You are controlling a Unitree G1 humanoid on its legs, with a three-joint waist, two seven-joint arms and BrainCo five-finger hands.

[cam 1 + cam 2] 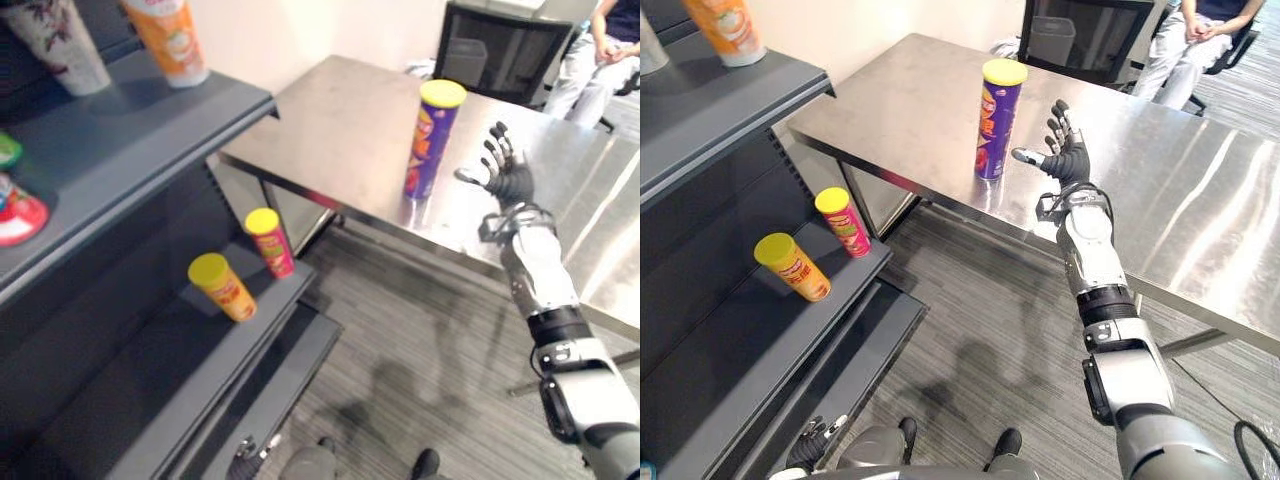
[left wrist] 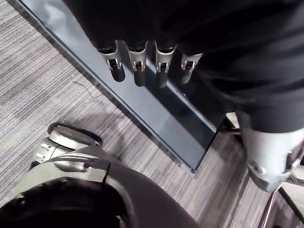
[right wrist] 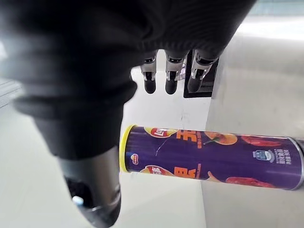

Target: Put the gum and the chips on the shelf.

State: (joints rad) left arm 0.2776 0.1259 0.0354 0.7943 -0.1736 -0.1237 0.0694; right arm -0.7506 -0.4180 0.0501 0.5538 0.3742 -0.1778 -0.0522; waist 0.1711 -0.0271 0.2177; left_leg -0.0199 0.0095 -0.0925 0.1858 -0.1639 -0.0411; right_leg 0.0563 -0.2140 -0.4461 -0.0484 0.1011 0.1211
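right hand point(image 1: 1068, 160) spread, just beside chips can point(image 1: 996, 120) | can upright on table point(image 1: 1200, 210)

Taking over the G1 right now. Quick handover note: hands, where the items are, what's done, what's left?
Right hand: open, fingers spread, beside the purple chips can, not closed on it.
Left hand: open, idle, low by the foot of the shelf.
The purple chips can stands upright on the steel table, near its front edge.
I can't pick out the gum in these views.
A lower shelf board holds a yellow small can and a red small can.
Done: nothing yet for the purple can.
Left: grasp it, shelve it, then find and shelve the gum.
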